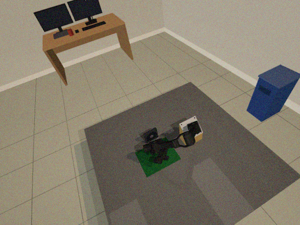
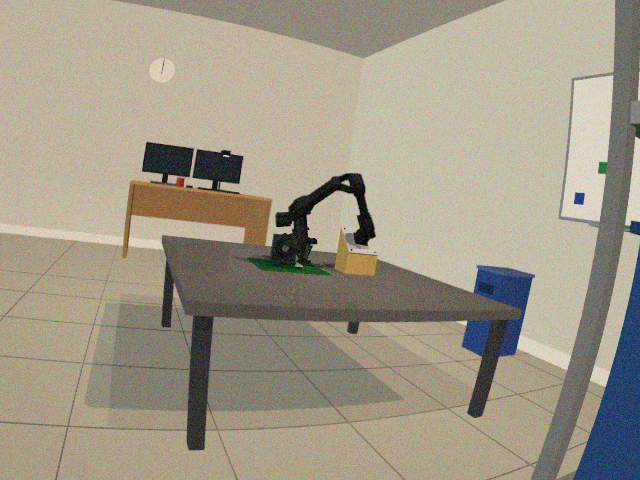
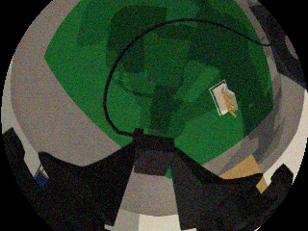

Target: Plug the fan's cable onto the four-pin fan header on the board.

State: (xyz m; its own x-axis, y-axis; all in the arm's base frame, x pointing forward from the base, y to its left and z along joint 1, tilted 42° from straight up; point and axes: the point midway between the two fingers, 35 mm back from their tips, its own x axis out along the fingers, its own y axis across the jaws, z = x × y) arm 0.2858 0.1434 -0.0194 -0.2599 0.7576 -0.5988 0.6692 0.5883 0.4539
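Note:
The fan's plug [image 3: 153,156], a small black block, is between the two fingertips in the wrist view. My gripper [image 3: 154,148] is shut on it, low over the near edge of the green board [image 1: 148,169] [image 2: 263,265] [image 3: 67,63]. Whether the plug touches the board I cannot tell. The black cable [image 3: 107,87] leaves the plug on the left and loops over the board to the fan [image 1: 150,135] [image 2: 282,248] [image 3: 289,45]. The white four-pin header [image 3: 222,98] with its brass pins stands on the board to the right of the plug, apart from it.
The arm's base sits on a wooden block [image 1: 198,138] [image 2: 355,264] with a white top, beside the board. The fan stands at the board's far edge. The grey table [image 1: 218,169] [image 2: 310,299] carries them all. A desk with monitors and a blue bin [image 1: 268,96] [image 2: 496,310] are farther off.

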